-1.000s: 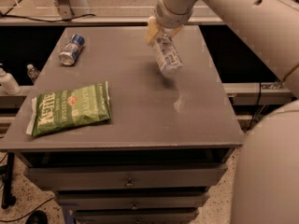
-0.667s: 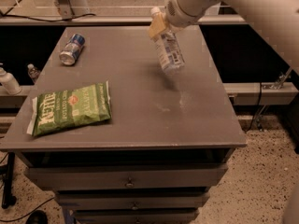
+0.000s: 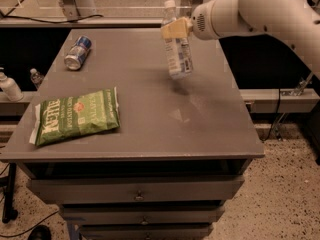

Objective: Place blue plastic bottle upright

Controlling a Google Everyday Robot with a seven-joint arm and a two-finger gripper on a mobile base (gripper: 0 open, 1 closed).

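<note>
Camera view, gripper (image 3: 176, 29) up over the far side of the table (image 3: 150, 134), fingers (image 3: 169, 30) squeezing the blue plastic bottle (image 3: 179, 56) near its top, bottle almost straight up, hanging above the table

Materials as I see them remotely.
Gripper (image 3: 175, 30) over the matt, smooth table (image 3: 150, 134) grips the clear ribbed blue plastic bottle (image 3: 178, 56); shiny metal can (image 3: 78, 53); glossy bag (image 3: 77, 116).
</note>
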